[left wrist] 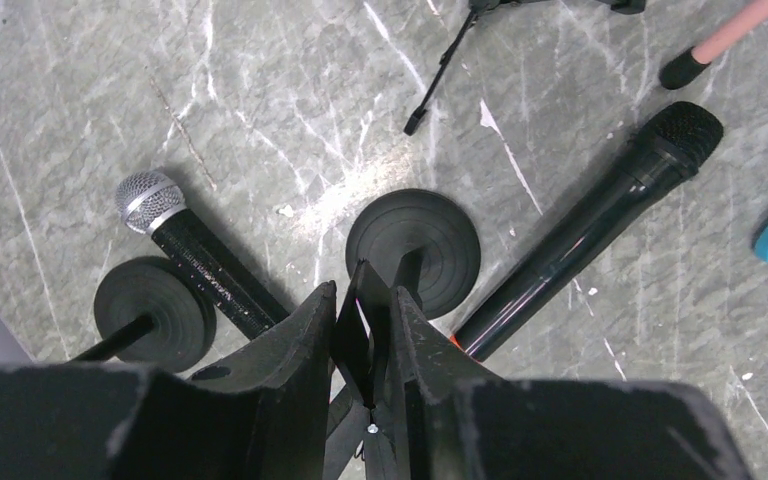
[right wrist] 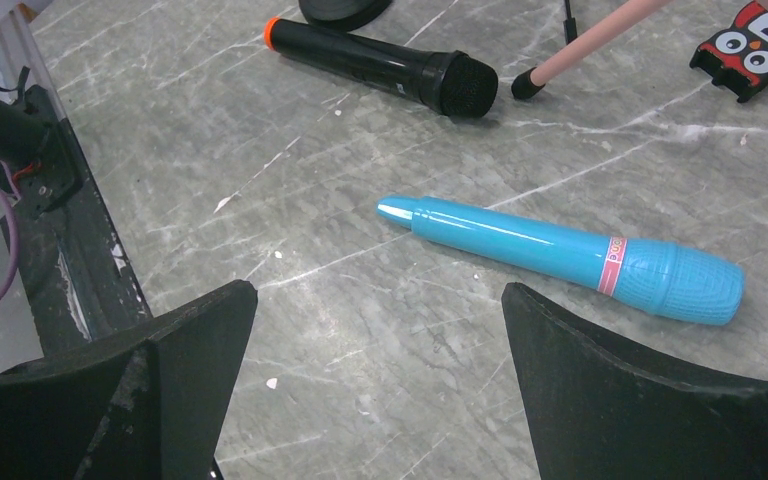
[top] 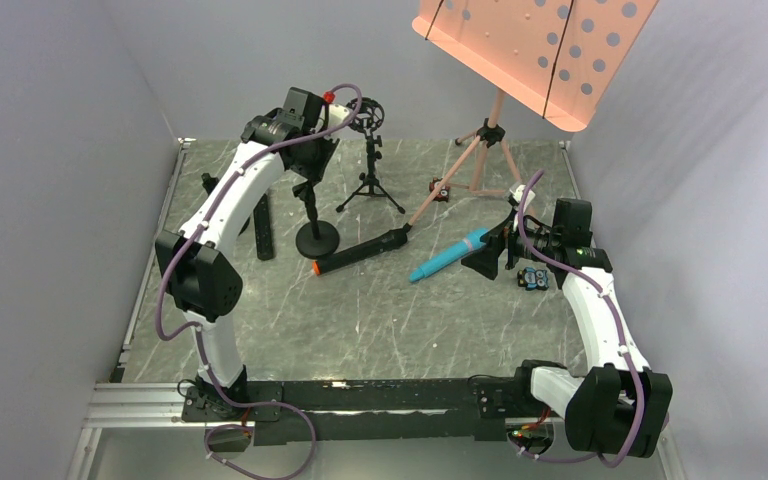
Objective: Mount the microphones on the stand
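Note:
My left gripper (left wrist: 363, 295) is shut on the thin black clip at the top of a round-base mic stand (left wrist: 415, 248), which also shows in the top view (top: 317, 238). The left gripper (top: 307, 172) is above that base. The black mic with a silver mesh head (left wrist: 175, 235) lies left of the base. The long black mic with an orange end (top: 360, 252) lies right of it and shows in both wrist views (left wrist: 590, 235) (right wrist: 375, 62). The cyan-blue mic (right wrist: 570, 258) lies flat just beyond my open, empty right gripper (right wrist: 380, 330) (top: 488, 255).
A second round stand base (left wrist: 155, 312) sits by the silver-headed mic. A small black tripod stand (top: 370, 170) and a pink music stand (top: 495, 140) are at the back. An owl-shaped toy (right wrist: 750, 45) and a small blue item (top: 532, 278) lie at the right.

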Robot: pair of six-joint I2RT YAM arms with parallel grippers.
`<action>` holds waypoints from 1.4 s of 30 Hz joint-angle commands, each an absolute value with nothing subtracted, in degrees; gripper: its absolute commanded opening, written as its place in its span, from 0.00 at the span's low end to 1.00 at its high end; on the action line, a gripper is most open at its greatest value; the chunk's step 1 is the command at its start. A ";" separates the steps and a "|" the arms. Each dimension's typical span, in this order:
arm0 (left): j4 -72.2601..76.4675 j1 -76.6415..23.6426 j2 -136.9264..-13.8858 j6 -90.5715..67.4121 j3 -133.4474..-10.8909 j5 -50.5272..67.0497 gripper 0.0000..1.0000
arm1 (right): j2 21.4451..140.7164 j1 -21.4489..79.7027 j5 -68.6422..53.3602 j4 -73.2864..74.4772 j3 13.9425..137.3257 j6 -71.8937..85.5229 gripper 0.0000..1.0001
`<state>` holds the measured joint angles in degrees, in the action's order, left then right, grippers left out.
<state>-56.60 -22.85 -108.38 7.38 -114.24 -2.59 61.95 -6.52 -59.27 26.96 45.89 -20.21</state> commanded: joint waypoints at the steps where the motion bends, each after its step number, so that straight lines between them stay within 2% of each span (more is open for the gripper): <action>1: -59.33 -22.46 -105.97 11.66 -116.08 2.84 0.24 | 61.63 -6.24 -61.54 26.29 47.72 -22.06 1.00; 11: -61.40 -19.17 -105.36 16.20 -118.75 18.20 0.24 | 61.94 -6.24 -62.03 26.10 47.59 -22.01 1.00; 20: -62.56 -19.25 -108.37 17.70 -122.56 21.76 0.29 | 62.18 -6.15 -62.13 25.93 47.44 -22.15 1.00; 25: -60.90 -20.64 -107.91 17.20 -122.34 18.88 0.45 | 62.46 -5.90 -62.06 26.02 47.55 -22.28 1.00; 31: -61.68 -22.19 -109.92 17.36 -123.73 15.61 0.50 | 61.96 -5.81 -61.86 25.93 47.29 -22.40 1.00; 36: -57.86 -23.09 -106.09 15.65 -123.59 10.29 0.61 | 61.87 -5.80 -61.90 25.93 47.11 -22.65 1.00; 39: -50.09 -23.09 -98.78 14.26 -118.19 9.27 0.76 | 61.81 -5.82 -62.28 25.85 46.96 -22.91 1.00; 42: -40.63 -22.98 -89.28 12.83 -105.26 11.62 0.92 | 61.80 -5.80 -62.31 25.86 46.86 -23.06 1.00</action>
